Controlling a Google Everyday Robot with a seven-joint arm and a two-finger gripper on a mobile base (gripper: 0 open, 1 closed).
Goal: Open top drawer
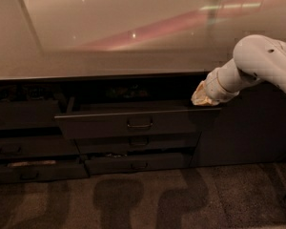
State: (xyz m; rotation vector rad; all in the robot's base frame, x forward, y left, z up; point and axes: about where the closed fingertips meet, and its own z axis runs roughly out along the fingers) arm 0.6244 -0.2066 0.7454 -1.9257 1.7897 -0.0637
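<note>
The top drawer is a wide dark charcoal drawer under the counter, pulled partly out, with a small black loop handle at its centre. Its inside is dark and mostly hidden. My white arm reaches in from the right. My gripper is at the drawer's right end, just above its top edge, under the counter lip and well to the right of the handle. Its fingers show past the wrist.
A glossy pale countertop spans the scene above. Narrower dark drawers sit below and to the left, some slightly ajar. A tall plain dark cabinet door stands at the right. Carpet floor lies in front.
</note>
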